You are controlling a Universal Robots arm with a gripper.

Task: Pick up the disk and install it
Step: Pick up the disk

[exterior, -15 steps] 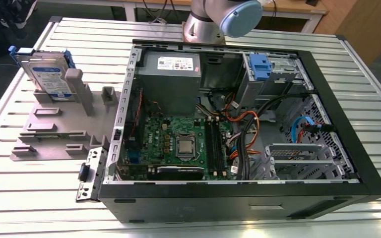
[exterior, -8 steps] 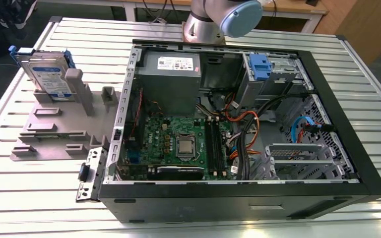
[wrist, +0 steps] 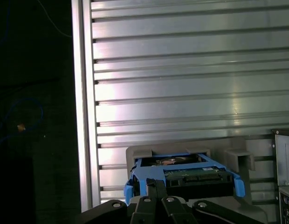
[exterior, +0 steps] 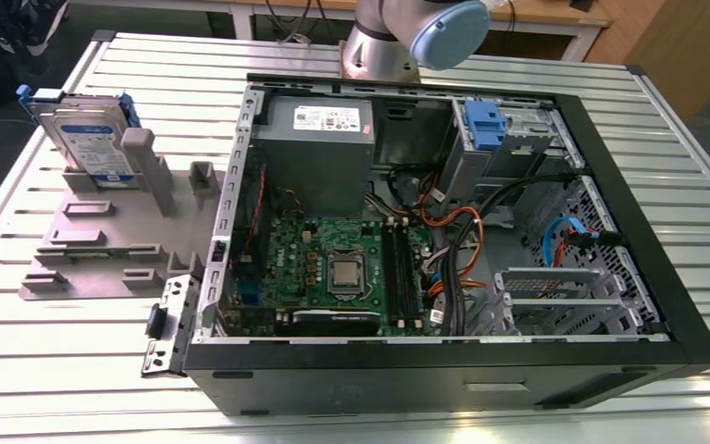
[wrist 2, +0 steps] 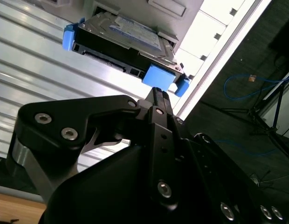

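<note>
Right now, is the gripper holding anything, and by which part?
Nothing is held. The disk stands in the grey stand, and the gripper is apart from it, empty.

My workplace is a lab: a ribbed silver aluminium bench [exterior: 676, 139] carries an opened black metal computer case [exterior: 454, 375], with pale wooden desks [exterior: 546, 17] at twelve o'clock.

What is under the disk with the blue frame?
A grey plastic stand holds the disk standing on edge in a slot, on the ribbed metal table. The disk's bottom edge is hidden in that slot.
</note>
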